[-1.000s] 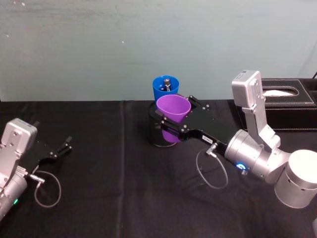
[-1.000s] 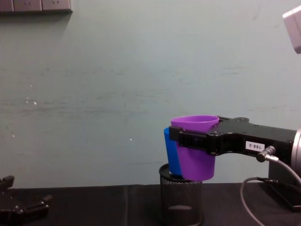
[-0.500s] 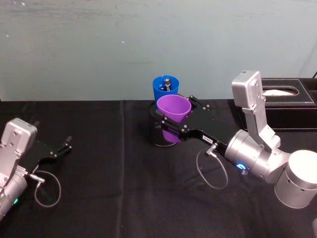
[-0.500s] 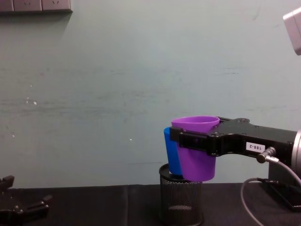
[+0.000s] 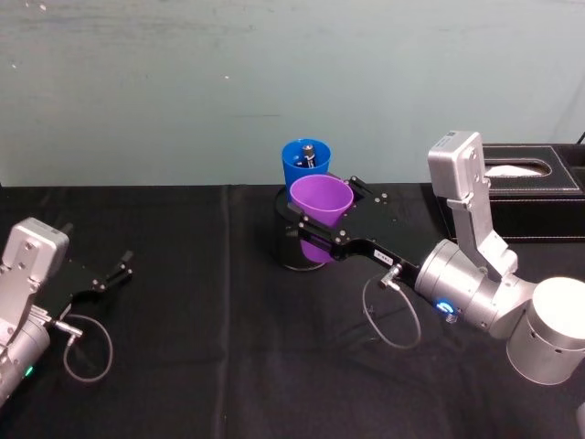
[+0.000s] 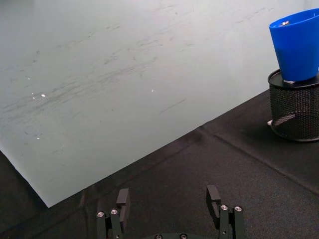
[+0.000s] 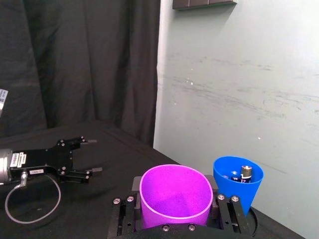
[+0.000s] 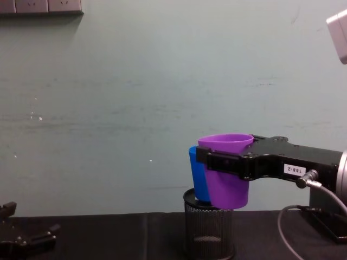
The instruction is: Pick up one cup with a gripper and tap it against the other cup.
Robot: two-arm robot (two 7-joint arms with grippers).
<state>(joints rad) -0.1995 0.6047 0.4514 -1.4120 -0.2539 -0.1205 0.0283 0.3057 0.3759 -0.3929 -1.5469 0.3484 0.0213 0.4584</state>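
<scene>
My right gripper (image 5: 319, 222) is shut on the purple cup (image 5: 321, 201), holding it upright in the air above the table. The blue cup (image 5: 296, 165) stands on top of a black wire-mesh pen holder (image 5: 291, 252) just behind it. In the chest view the purple cup (image 8: 228, 179) overlaps the blue cup (image 8: 197, 176); I cannot tell whether they touch. In the right wrist view the purple cup (image 7: 174, 196) sits between the jaws, with the blue cup (image 7: 238, 191) close beside it. My left gripper (image 5: 117, 271) rests open at the far left of the table, its fingers (image 6: 123, 199) spread with nothing between them.
A small battery-like item (image 7: 242, 174) stands inside the blue cup. A black tissue box (image 5: 530, 187) sits at the back right behind my right arm. The black cloth between the two arms is bare. A pale wall runs along the table's far edge.
My right gripper and the purple cup have sunk very slightly and edged a touch to the right. The blue cup and the left arm have not moved.
</scene>
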